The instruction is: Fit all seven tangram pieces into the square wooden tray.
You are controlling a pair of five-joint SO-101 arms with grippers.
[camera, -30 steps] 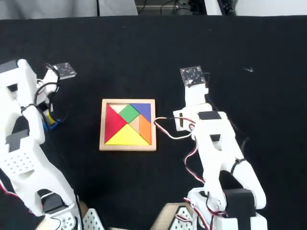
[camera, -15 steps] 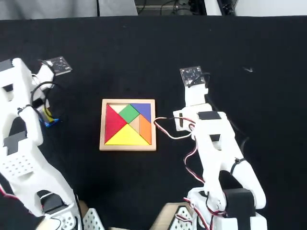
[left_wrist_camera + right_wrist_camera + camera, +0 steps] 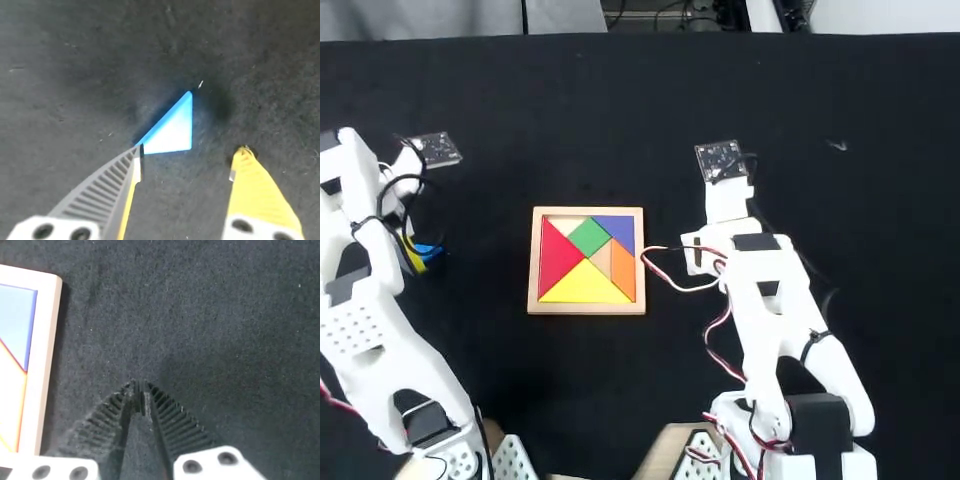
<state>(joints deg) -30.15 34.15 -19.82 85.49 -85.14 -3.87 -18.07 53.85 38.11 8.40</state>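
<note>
The square wooden tray (image 3: 587, 304) lies mid-table with red, green, blue, orange, yellow and tan pieces in it. A small blue triangle (image 3: 170, 129) lies on the black cloth off to the tray's left, also seen as a blue triangle (image 3: 428, 250) beside the left arm. My left gripper (image 3: 187, 153) is open just above it, its grey finger tip touching the triangle's corner. My right gripper (image 3: 140, 390) is shut and empty, low over the cloth right of the tray (image 3: 42, 360).
The black cloth covers the whole table. The right arm's white body (image 3: 770, 300) stands close to the tray's right side, with a red-white cable (image 3: 670, 270) trailing toward the tray edge. The left arm (image 3: 365, 300) occupies the left border.
The left arm has swung a little further left, its wrist shifting toward the table's left edge over the blue triangle. The right arm and the tray have not moved.
</note>
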